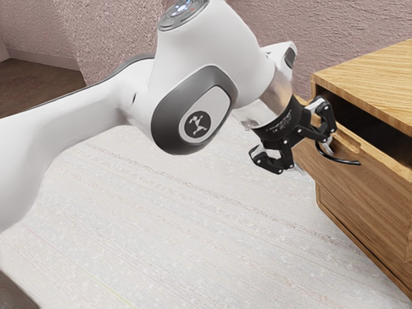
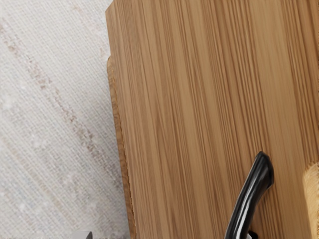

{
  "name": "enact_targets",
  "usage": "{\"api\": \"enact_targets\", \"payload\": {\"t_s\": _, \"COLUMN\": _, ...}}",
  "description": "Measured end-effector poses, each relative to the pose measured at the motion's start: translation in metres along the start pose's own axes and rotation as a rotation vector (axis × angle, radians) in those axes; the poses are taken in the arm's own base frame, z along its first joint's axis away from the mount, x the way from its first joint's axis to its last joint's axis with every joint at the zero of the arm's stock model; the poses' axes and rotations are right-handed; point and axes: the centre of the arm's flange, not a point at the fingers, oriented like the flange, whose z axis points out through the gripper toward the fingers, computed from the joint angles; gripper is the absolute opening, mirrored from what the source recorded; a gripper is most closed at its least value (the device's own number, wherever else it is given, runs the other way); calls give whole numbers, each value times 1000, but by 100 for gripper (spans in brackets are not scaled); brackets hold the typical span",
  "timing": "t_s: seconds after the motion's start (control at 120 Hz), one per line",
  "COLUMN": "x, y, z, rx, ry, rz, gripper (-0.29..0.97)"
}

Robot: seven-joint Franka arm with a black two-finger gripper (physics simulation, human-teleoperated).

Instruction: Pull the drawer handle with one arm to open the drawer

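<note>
Black gripper (image 1: 306, 153) right of centre, jaws spread wide, upper finger beside glossy curved black handle (image 1: 338, 156). Striped wood-grain drawer (image 1: 367, 187), pale woven-textured surface (image 1: 161, 225).

Soft, bright, even light falls from above in the exterior view. The white arm (image 1: 96, 129) shades to grey along its underside, the pale carpet (image 1: 161, 225) carries hardly any cast shadow, and the hollow of the wooden cabinet (image 1: 373, 77) above the drawer front (image 1: 360, 187) goes nearly black. In the wrist view the wood is lit flat and warm, while the glossy black drawer handle (image 2: 251, 194) bears a pale streak of glare along its curve.
</note>
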Motion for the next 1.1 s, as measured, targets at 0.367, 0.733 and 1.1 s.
{"api": "enact_targets", "payload": {"t_s": 0.367, "x": -4, "y": -25, "z": -15, "rx": 8, "ry": -15, "rz": -10, "gripper": 26}}
{"api": "enact_targets", "payload": {"t_s": 0.733, "x": -5, "y": -53, "z": -35, "rx": 15, "ry": -6, "rz": -13, "gripper": 25}}
{"api": "enact_targets", "payload": {"t_s": 1.1, "x": -7, "y": -82, "z": -47, "rx": 28, "ry": -11, "rz": -34, "gripper": 25}}
